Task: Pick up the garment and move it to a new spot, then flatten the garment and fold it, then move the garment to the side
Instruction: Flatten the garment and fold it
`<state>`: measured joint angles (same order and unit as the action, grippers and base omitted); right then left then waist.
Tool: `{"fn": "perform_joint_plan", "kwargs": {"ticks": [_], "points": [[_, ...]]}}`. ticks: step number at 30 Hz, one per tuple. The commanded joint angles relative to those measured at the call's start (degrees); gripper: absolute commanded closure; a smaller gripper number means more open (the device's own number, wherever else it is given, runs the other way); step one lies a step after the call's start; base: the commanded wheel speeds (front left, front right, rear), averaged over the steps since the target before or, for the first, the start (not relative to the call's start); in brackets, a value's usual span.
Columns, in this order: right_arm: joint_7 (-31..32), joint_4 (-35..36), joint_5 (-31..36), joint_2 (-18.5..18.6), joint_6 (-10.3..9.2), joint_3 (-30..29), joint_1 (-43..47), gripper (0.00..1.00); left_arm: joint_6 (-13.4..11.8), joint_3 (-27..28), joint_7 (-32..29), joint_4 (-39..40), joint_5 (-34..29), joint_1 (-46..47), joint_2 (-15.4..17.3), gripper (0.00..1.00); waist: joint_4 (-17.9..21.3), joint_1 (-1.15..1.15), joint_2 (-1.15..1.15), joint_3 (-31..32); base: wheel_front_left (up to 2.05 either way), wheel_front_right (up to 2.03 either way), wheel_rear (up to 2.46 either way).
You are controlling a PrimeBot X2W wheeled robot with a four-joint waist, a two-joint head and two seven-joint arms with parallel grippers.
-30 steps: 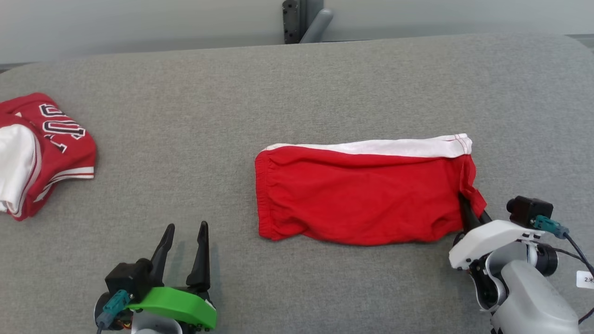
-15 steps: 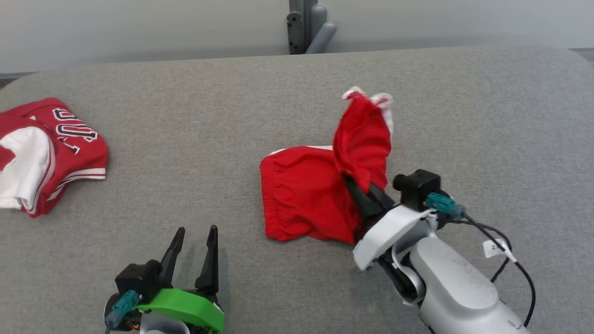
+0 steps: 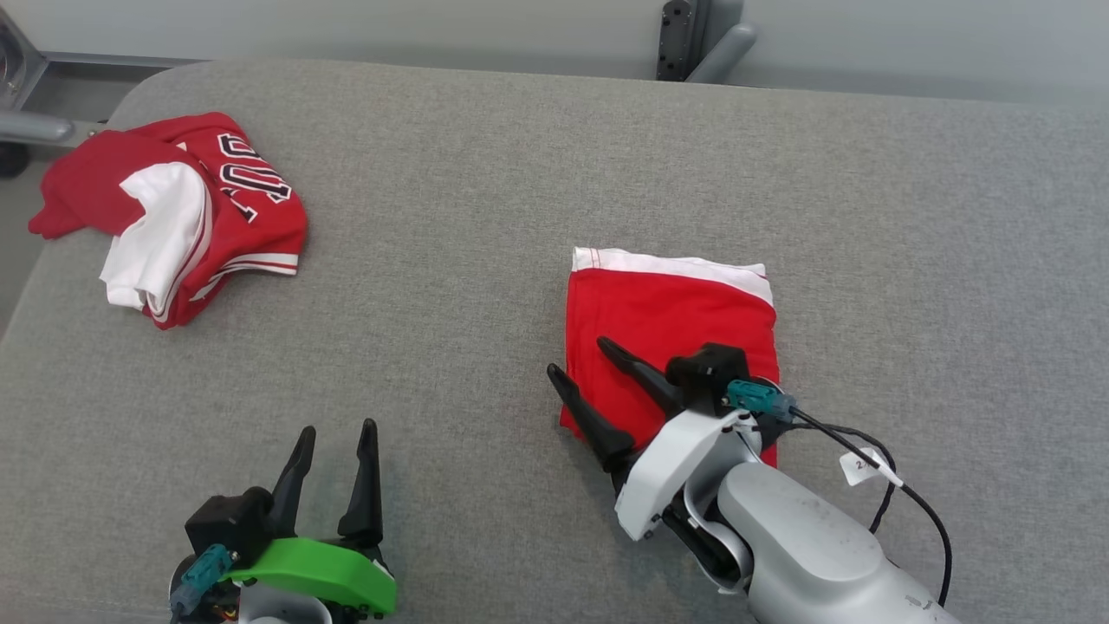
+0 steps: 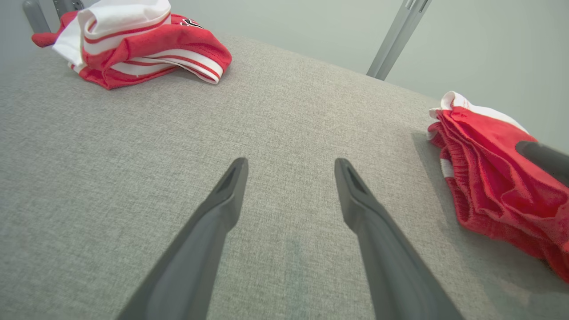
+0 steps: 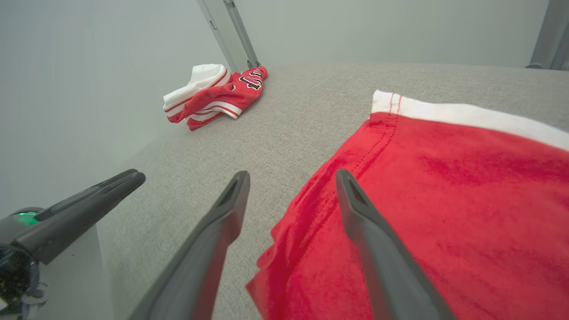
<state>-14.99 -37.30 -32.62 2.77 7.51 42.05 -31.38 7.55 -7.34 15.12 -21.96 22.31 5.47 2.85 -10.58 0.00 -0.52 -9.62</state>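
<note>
The garment (image 3: 684,312) is a pair of red shorts with a white band, lying folded in half on the grey padded table (image 3: 485,173). My right gripper (image 3: 577,357) stands open over its lower left edge, one finger above the cloth and one just off it, holding nothing. In the right wrist view the garment (image 5: 444,200) lies flat under and right of the open right gripper (image 5: 291,175). My left gripper (image 3: 339,428) is open and empty at the lower left, well apart from the garment (image 4: 489,178), with bare table under the left gripper (image 4: 291,162).
A crumpled red and white jersey (image 3: 199,208) lies at the table's far left corner, near the rounded edge; the jersey (image 4: 142,40) (image 5: 213,95) shows in both wrist views. A grey metal post (image 3: 684,35) stands behind the table.
My right gripper carried the garment's right end over to the left, folding it in half, then opened and let go. The head camera has also shifted. The left gripper moved a little.
</note>
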Motion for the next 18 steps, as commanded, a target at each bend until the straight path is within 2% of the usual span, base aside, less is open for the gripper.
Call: {"fn": "perform_joint_plan", "kwargs": {"ticks": [1,5,8,18], "points": [[-0.2,0.5,-0.5,0.4,-0.04,-0.5,0.4,0.0,-0.1,0.2,0.0,0.2,-0.5,0.2,0.1,0.0,0.5,0.0,0.52,0.1,0.0,0.0,0.0],[-0.2,4.1,-0.3,0.3,-0.04,-4.0,2.4,0.0,-0.2,1.5,0.0,0.8,-2.3,0.1,0.1,0.0,2.9,0.0,0.52,0.9,0.0,0.0,0.0],[-0.2,6.6,1.4,0.4,-0.04,-9.2,4.6,0.0,-0.2,1.4,0.0,1.3,-4.3,-0.3,0.1,0.0,4.9,0.0,0.52,1.7,0.0,0.0,0.0],[-0.2,13.0,13.0,0.9,-0.03,-28.2,16.7,0.0,-0.8,2.9,0.0,1.8,-6.9,-3.4,0.1,0.0,10.7,0.0,0.52,6.3,0.0,0.0,0.0]]}}
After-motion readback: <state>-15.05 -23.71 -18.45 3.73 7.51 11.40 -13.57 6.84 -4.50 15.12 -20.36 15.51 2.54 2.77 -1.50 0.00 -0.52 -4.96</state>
